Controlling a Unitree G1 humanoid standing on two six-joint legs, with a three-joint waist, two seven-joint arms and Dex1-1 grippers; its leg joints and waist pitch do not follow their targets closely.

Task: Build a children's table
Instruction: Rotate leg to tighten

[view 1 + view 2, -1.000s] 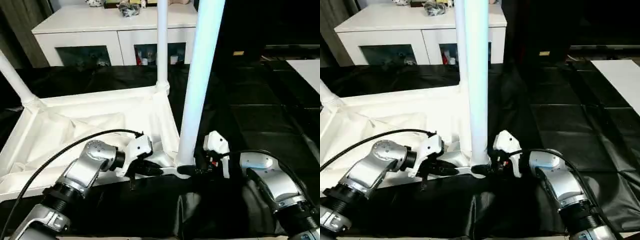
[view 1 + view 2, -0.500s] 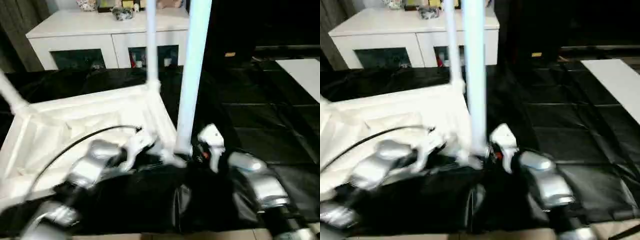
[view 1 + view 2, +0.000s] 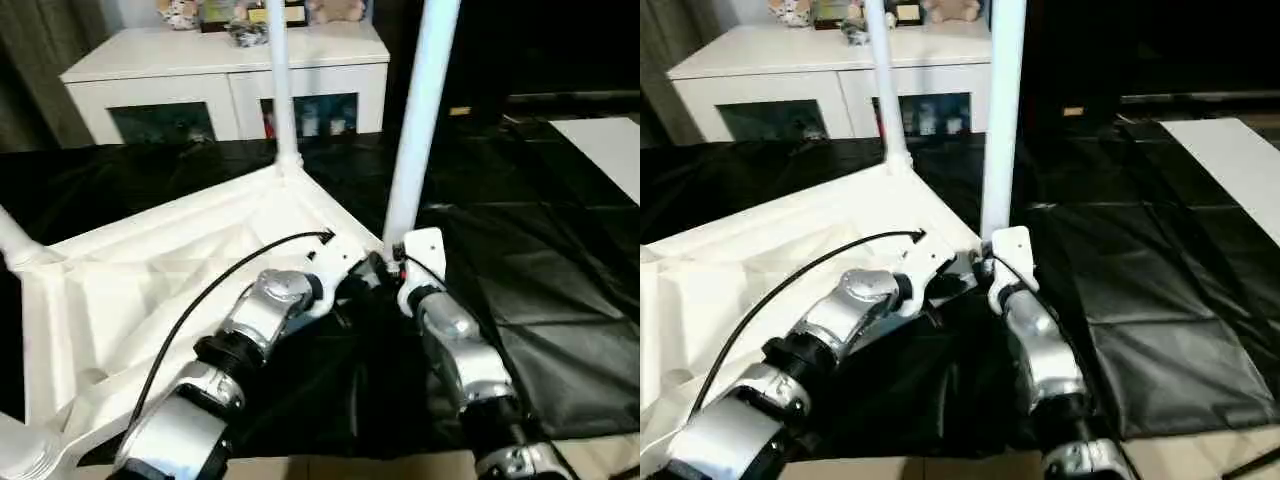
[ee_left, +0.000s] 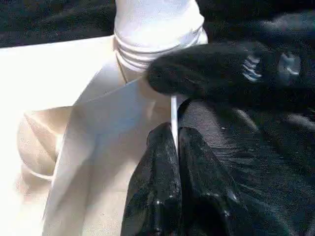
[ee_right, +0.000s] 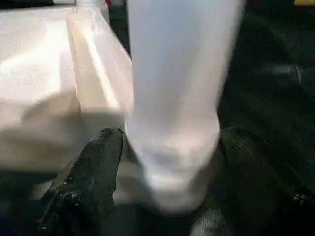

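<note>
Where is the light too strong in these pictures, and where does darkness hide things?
Left wrist view: the tabletop burns out to plain white, its ribs nearly lost. Right wrist view: the leg is the brightest thing. Right eye view: the black floor cover carries a soft sheen, and the room to the right of the cabinet is fully dark.

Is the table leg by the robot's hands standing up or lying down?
Standing up. The table leg rises straight from the upside-down tabletop's corner.
</note>
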